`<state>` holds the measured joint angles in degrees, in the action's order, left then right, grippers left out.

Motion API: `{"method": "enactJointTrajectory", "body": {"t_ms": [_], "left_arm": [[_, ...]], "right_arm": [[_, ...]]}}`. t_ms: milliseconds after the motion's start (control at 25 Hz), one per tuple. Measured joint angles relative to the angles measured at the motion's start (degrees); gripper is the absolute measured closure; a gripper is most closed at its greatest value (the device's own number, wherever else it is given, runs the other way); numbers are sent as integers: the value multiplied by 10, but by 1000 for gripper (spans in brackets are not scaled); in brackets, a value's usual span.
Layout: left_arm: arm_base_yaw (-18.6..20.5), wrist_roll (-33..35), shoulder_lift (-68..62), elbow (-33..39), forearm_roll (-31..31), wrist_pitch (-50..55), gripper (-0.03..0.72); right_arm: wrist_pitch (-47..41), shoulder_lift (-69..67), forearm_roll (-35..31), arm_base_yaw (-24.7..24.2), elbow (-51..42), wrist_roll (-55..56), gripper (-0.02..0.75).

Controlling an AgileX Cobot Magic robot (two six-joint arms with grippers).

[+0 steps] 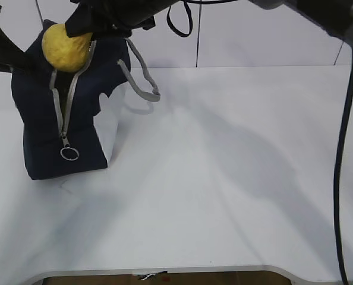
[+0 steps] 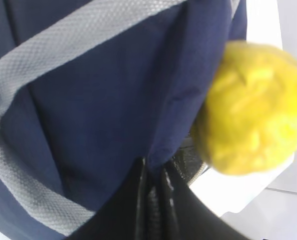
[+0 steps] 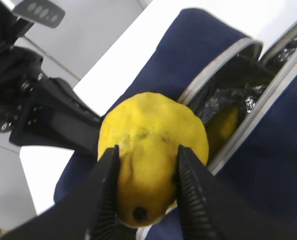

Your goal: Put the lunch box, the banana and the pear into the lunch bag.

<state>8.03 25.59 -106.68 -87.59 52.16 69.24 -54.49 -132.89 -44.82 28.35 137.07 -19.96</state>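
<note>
No readable text, brand, number or sign appears in any of the three views. The nearest thing to a marking is a small grey plate (image 3: 38, 13) at the top left of the right wrist view — it carries a short row of pale, rounded marks, too blurred to tell as letters or digits.

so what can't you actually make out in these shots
- Lunch box: not visible in any view; the lunch bag walls hide its inside.
- Banana: only a yellow sliver in the zipper gap, right wrist view; too little to be sure.
- Left tool: tips buried in bag fabric, left wrist view.
- Pear: blurred in the left wrist view.
- Right tool: cut off by the exterior view's top edge.
</note>
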Motion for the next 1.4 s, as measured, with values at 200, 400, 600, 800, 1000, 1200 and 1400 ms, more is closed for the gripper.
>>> {"method": "enactJointTrajectory", "body": {"t_ms": [200,400,600,800,1000,1200,1400], "left_arm": [[0,0,0,0,2,0,676],[0,0,0,0,2,0,676],[0,0,0,0,4,0,676],[0,0,0,0,4,0,676],[0,0,0,0,5,0,676],[0,0,0,0,6,0,676],[0,0,0,0,6,0,676]], "right_arm": [[37,-15,-24,0,0,-10,463],[42,-35,8,0,0,-14,463],[38,-39,57,0,-1,-5,458],[38,-39,57,0,-1,-1,311],[31,-37,43,0,-1,2,195],[23,-9,50,-2,-1,2,183],[21,8,131,-9,5,16,183]]}}
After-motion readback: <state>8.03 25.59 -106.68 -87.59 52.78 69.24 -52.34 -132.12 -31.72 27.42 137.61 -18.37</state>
